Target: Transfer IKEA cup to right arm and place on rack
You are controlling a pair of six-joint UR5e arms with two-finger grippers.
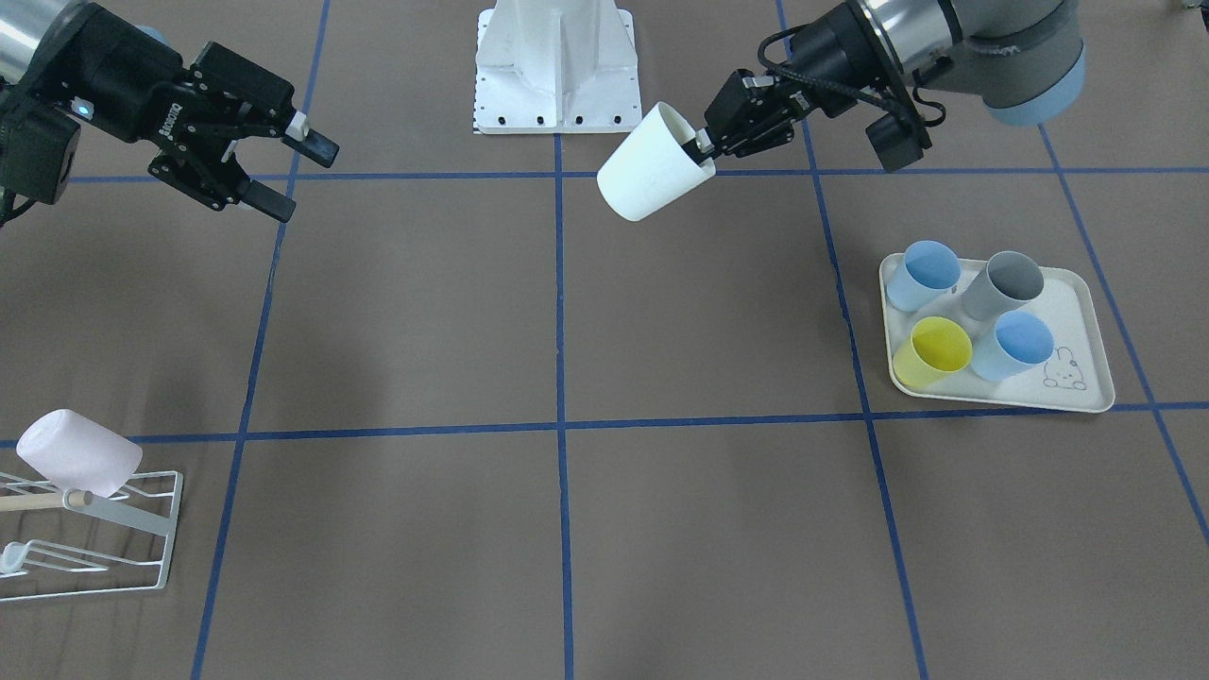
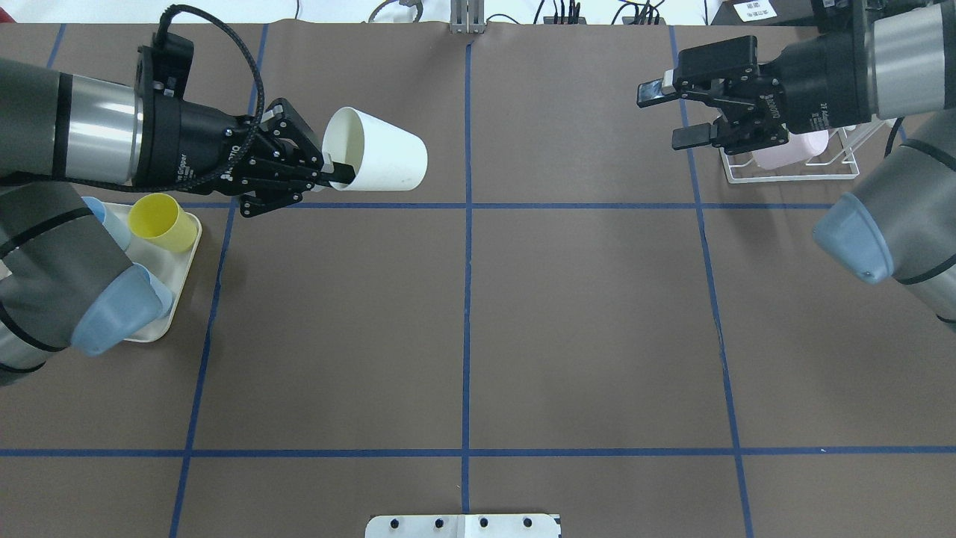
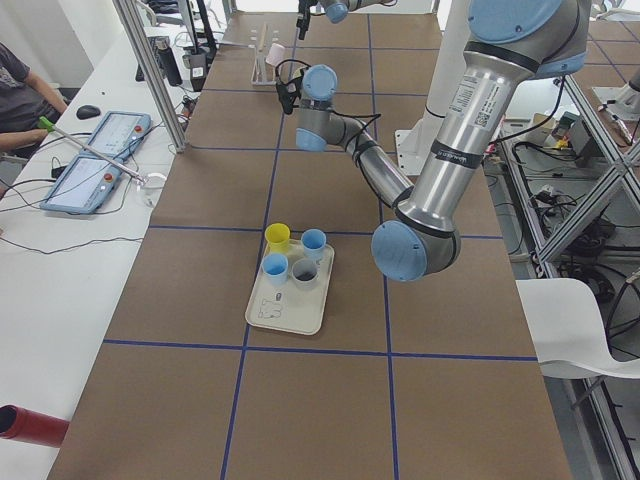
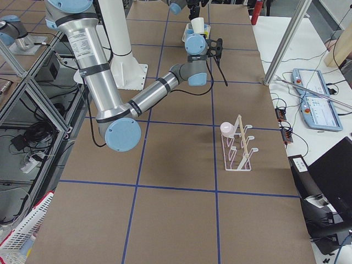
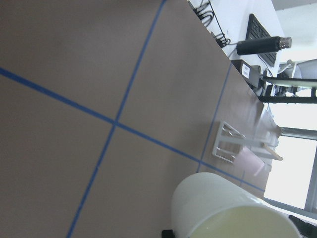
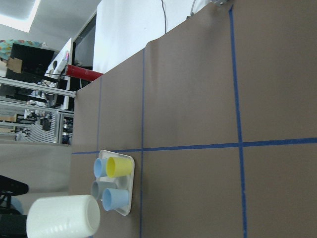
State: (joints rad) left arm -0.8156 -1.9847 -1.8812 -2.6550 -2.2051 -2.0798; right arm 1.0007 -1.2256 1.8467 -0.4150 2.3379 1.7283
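A white cup (image 1: 652, 165) hangs in the air, tipped on its side, over the table's far middle. My left gripper (image 1: 704, 144) is shut on its rim, one finger inside the mouth; it also shows in the overhead view (image 2: 340, 173) with the cup (image 2: 385, 159). My right gripper (image 2: 668, 113) is open and empty, well apart from the cup and well away from the white wire rack (image 2: 792, 173), high over the table. In the front-facing view the right gripper (image 1: 293, 170) hovers high, and the rack (image 1: 142, 529) carries a pink cup (image 1: 76, 451) on a prong.
A cream rabbit-print tray (image 1: 1086, 321) on my left side holds two blue cups, a grey cup (image 1: 1006, 283) and a yellow cup (image 1: 933, 351). The white robot base (image 1: 557, 66) stands at the table's edge. Blue tape lines cross the brown table.
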